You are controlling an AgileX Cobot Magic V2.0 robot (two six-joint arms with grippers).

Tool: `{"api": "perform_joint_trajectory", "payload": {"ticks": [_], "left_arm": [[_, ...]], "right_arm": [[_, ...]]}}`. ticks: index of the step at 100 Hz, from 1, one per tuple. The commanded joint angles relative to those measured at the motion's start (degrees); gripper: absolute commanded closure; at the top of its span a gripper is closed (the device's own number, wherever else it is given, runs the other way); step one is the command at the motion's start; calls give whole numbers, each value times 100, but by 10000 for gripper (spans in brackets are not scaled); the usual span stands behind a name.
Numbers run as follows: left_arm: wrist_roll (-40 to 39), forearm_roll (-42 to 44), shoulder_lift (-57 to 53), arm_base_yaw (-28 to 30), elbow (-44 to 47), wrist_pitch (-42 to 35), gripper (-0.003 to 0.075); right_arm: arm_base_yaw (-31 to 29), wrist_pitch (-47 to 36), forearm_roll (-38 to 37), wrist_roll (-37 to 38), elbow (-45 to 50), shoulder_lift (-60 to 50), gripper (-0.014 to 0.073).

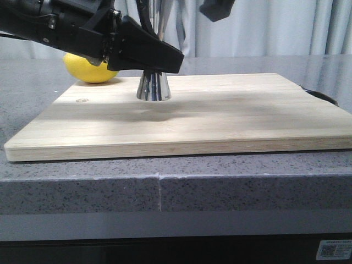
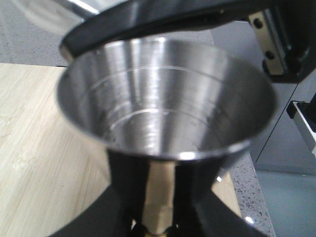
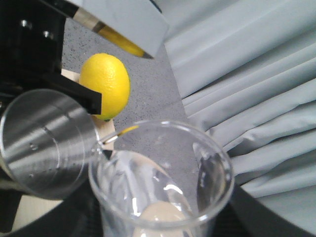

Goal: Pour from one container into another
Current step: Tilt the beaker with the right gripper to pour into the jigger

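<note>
Two pincers work together: my left pincer (image 2: 158, 217) pinches the jigger (image 2: 165, 98) steady, while my right pincer (image 3: 163, 232) clamps the beaker (image 3: 160, 182) tipped beside its rim to pour.

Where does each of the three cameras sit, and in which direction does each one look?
Front view: low at the counter edge, facing forward over the wooden board; shows the left gripper around the jigger, with the lemon behind.
Left wrist view: on the left arm, looking down into the jigger's cup; its dark fingers flank the waist.
Right wrist view: on the right arm, looking along the beaker toward the jigger, lemon and curtain.
Shared: all three show the jigger; front and right wrist show the lemon.
</note>
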Motion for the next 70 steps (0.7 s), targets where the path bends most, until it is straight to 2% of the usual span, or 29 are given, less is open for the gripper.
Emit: {"api": "perform_joint_trajectory", "payload": {"ticks": [1, 70], "left_arm": [[-32, -416, -318, -91, -135, 612, 703], [-32, -395, -318, -127, -135, 612, 703]], "right_arm": [[-1, -271, -50, 0, -207, -237, 409], [-1, -271, -307, 0, -207, -237, 409]]}}
